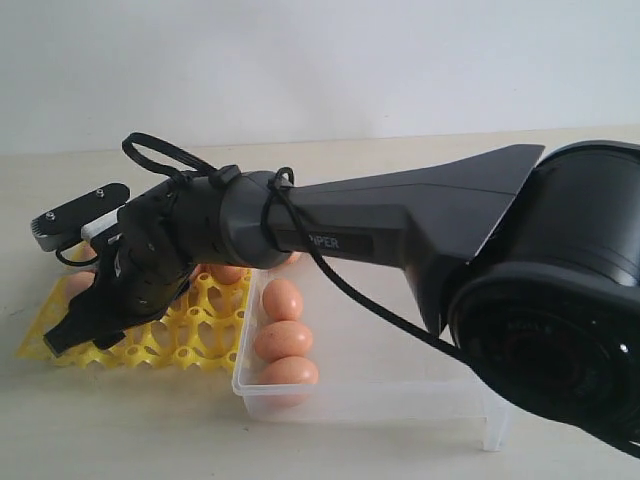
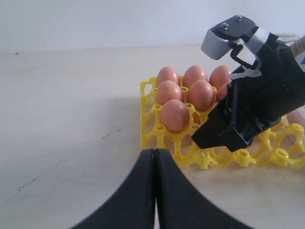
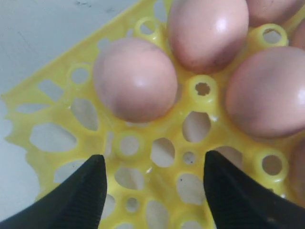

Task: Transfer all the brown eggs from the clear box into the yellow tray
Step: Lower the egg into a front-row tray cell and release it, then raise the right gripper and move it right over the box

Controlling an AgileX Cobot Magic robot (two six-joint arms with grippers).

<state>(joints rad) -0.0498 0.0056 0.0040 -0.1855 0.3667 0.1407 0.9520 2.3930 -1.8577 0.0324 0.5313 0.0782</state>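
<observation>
The yellow tray [image 1: 195, 340] lies left of the clear box [image 1: 400, 398]. Three brown eggs [image 1: 283, 340] sit in a row at the box's left end. Several more eggs [image 2: 174, 115] fill the tray's cups on one side. My right arm reaches across the middle, and the right gripper [image 3: 155, 154] hangs open just above an empty cup of the tray [image 3: 161, 183], beside an egg [image 3: 135, 78], with nothing between its fingers. The left gripper [image 2: 155, 151] is shut and empty, well above the table in front of the tray [image 2: 147, 125].
The right arm's dark body [image 1: 400, 235] spans the box and hides much of it and of the tray's far side. Bare beige table [image 2: 71, 119] lies to the tray's open side. A pale wall stands behind.
</observation>
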